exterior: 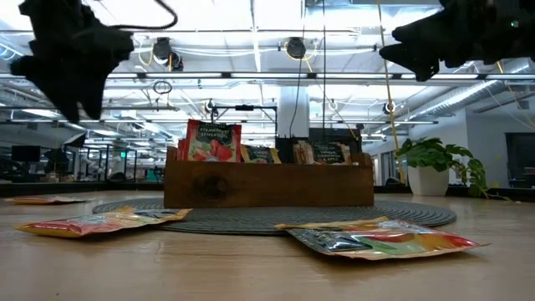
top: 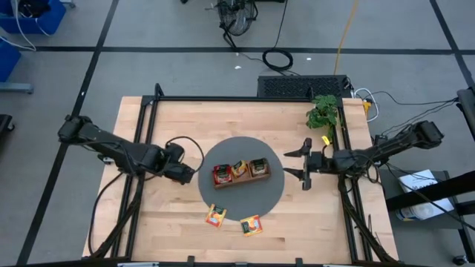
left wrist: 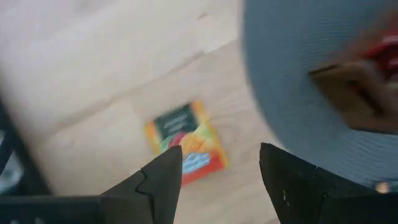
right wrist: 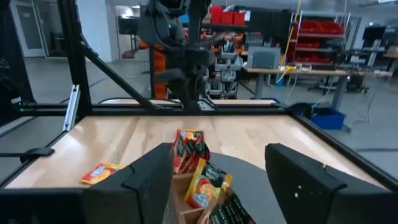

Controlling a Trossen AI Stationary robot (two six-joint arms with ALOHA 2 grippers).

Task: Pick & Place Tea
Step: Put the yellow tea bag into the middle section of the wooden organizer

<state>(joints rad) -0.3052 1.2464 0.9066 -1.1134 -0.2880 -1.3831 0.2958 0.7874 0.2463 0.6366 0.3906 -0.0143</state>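
While flat square orange-red tea packets (top: 215, 216) lie on bare wood, others stand in the brown wooden tray (top: 239, 180); both claws, left gripper (left wrist: 217, 171) and right gripper (top: 305, 163), gape empty.

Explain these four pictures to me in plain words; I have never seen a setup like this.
Two dark robot arms work at a wooden table. One picture looks straight down, one looks level across the tabletop, and two come from cameras on the arms' wrists. On a round grey mat stands a wooden tray with tea packets upright in its compartments. Three more tea packets lie loose on the wood, two of them side by side. The left hand hangs open above the mat's left edge. The right hand, open and empty, hangs at the mat's right edge. Neither holds anything.
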